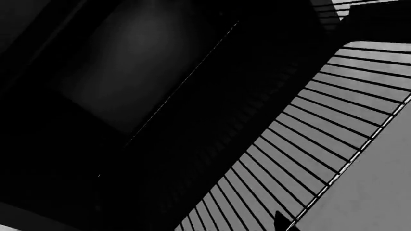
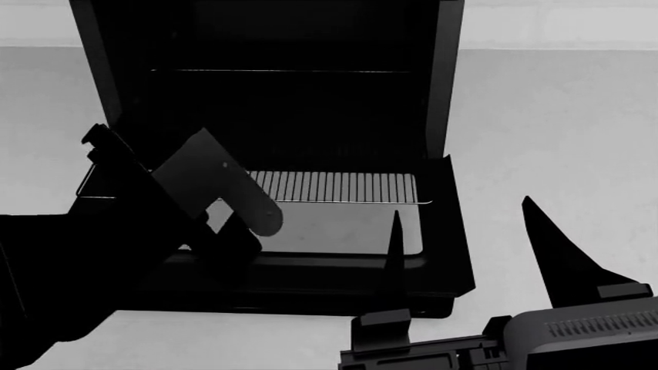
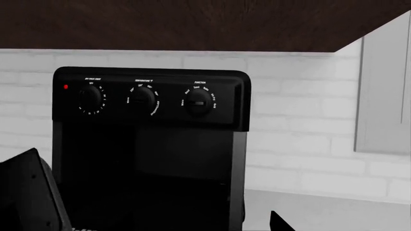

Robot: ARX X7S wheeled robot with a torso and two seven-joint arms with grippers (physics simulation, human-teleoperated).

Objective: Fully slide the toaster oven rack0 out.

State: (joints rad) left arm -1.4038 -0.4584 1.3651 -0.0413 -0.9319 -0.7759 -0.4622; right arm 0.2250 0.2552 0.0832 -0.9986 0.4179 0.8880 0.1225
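Observation:
The black toaster oven (image 2: 277, 46) stands on the counter with its door (image 2: 340, 274) folded down flat. The silvery wire rack0 (image 2: 340, 186) sticks partway out of the dark cavity, over the door's glass. My left gripper (image 2: 103, 154) is at the rack's left front corner, mostly hidden by its own arm. In the left wrist view the rack's bars (image 1: 334, 110) fill the lower right of the frame and one fingertip (image 1: 281, 222) lies by the rim, set wide, so the jaws look open. My right gripper (image 2: 468, 247) is open and empty, in front of the door's right end.
The grey counter (image 2: 555, 116) runs on both sides of the oven. The right wrist view shows the oven's knob panel (image 3: 147, 98), a white tiled wall (image 3: 301, 144) and a pale cabinet (image 3: 385, 86).

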